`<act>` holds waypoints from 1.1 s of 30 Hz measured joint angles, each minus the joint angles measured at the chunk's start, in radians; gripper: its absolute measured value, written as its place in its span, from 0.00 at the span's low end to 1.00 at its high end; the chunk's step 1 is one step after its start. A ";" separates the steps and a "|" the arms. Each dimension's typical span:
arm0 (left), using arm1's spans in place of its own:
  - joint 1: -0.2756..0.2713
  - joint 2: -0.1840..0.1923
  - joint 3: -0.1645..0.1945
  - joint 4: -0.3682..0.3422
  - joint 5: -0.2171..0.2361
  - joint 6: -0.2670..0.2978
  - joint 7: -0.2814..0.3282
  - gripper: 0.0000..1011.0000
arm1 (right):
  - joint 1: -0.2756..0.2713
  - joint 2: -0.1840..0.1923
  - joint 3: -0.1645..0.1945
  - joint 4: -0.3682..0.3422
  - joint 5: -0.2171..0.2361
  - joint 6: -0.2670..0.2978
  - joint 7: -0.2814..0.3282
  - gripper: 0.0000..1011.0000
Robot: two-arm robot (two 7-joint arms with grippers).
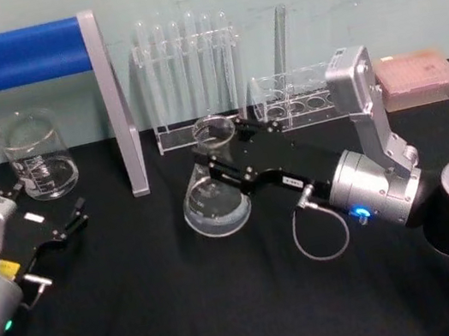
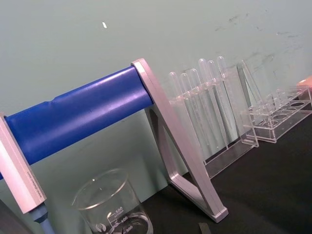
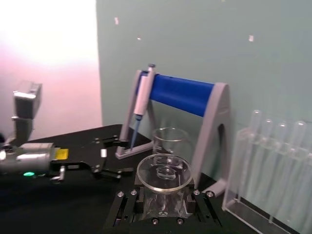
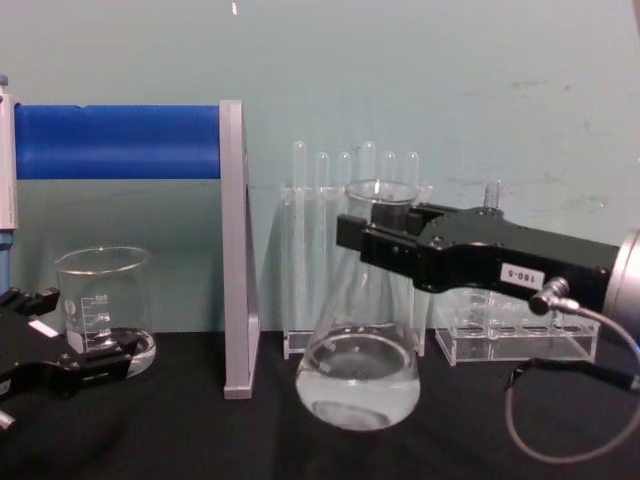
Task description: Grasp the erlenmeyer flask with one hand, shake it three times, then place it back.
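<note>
1. Now right black end effector (image 1: 222,146) clamped around neck of clear glass conical erlenmeyer flask (image 1: 215,200).
2. Flask mid black tabletop (image 1: 189,313), before clear test-tube rack (image 1: 191,78).
3. Left end effector (image 1: 50,207) parked, fingers spread, empty.

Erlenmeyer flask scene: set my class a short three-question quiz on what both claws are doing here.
1. True or false: the right claw is shut on the neck of the erlenmeyer flask.
2. Which of these stands nearest the left claw? A) beaker B) pink box C) test-tube rack
3. Fill in: the flask holds clear ____.
Key: 1 true; 2 A; 3 liquid.
</note>
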 joint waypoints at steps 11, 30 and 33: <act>0.000 0.000 0.000 0.000 0.000 0.000 0.000 0.99 | 0.023 0.019 -0.040 0.031 0.012 -0.038 0.071 0.45; 0.000 0.000 0.000 0.000 0.000 0.000 0.000 0.99 | 0.064 0.002 -0.089 0.156 0.023 -0.089 0.138 0.45; 0.000 0.000 0.000 0.000 0.000 0.000 0.000 0.99 | 0.067 -0.001 -0.094 0.171 0.023 -0.093 0.141 0.45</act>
